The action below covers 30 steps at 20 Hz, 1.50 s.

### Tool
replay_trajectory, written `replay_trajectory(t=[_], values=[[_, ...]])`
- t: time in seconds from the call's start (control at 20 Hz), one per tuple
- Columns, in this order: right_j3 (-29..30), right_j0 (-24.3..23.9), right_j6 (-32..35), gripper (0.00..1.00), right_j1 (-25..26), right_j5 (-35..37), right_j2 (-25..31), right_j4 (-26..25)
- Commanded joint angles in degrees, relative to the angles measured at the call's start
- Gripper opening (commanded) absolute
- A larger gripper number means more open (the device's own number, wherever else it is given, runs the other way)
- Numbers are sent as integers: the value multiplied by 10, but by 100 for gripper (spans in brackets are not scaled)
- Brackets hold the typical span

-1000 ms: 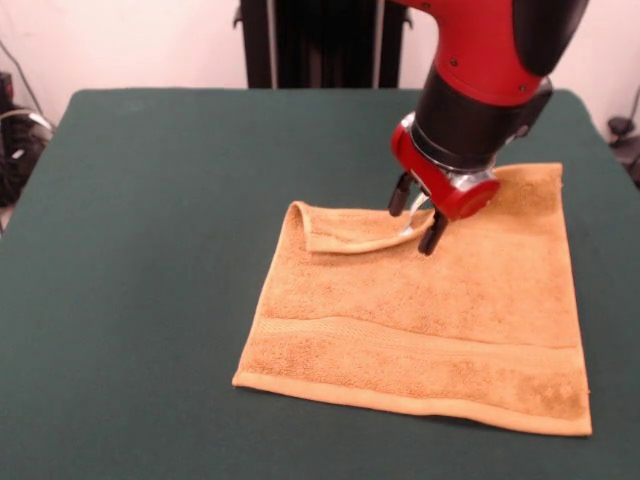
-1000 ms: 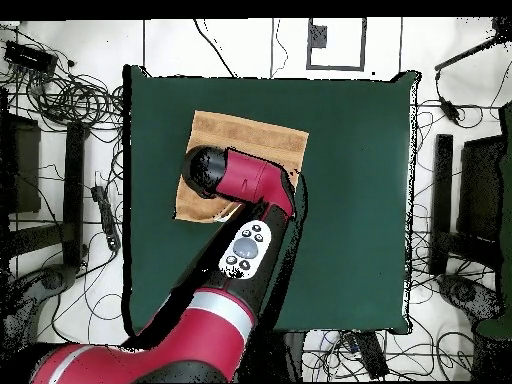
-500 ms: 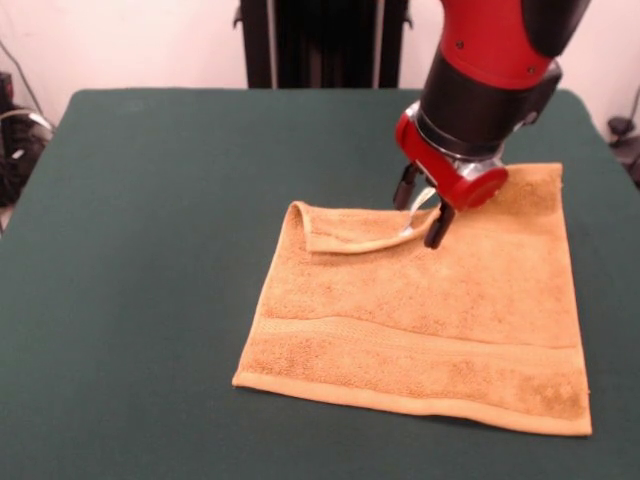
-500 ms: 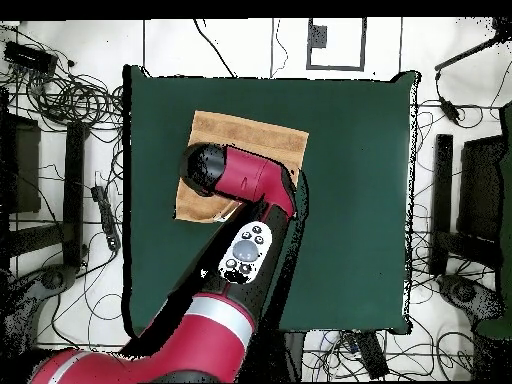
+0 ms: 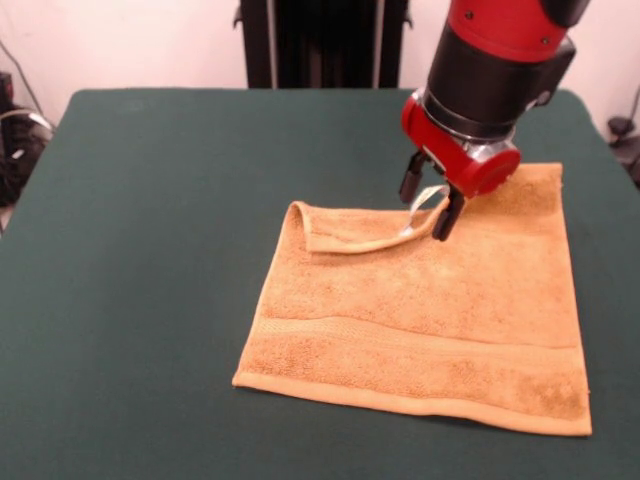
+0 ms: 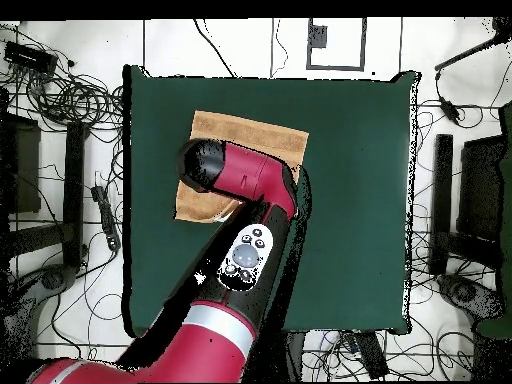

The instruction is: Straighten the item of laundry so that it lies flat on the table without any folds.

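Observation:
The golden-orange item of laundry point(image 5: 420, 310) lies on the right half of the green table point(image 5: 150, 250). Its far-left corner point(image 5: 330, 228) is folded over onto the cloth, and the rest lies flat. My gripper point(image 5: 427, 203) hangs just above the right end of that fold, open, its two black fingers point(image 5: 409, 184) apart. A thin whitish loop shows between them; I cannot tell if it is the towel's tag. In the overhead view the arm point(image 6: 240, 175) covers the gripper and much of the towel point(image 6: 250, 133).
The table's right edge point(image 5: 600, 150) runs close beside the towel. Cables and stands point(image 6: 70, 100) surround the table point(image 6: 350, 200) on the floor. A dark stand point(image 5: 320, 40) rises behind the table.
My gripper has risen and shifted slightly right and away from the fold. The towel and its folded corner have not moved.

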Motion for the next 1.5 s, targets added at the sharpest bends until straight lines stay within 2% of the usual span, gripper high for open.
replay_trajectory(t=[0.05, 0.85, 1.2, 1.5], values=[[50, 18, 162, 100, 16, 11, 35, 24], [51, 25, 180, 100, 31, -34, 36, 35], [27, 25, 184, 100, 37, -12, 22, 31], [-5, 37, 198, 100, 30, 37, -15, 20]])
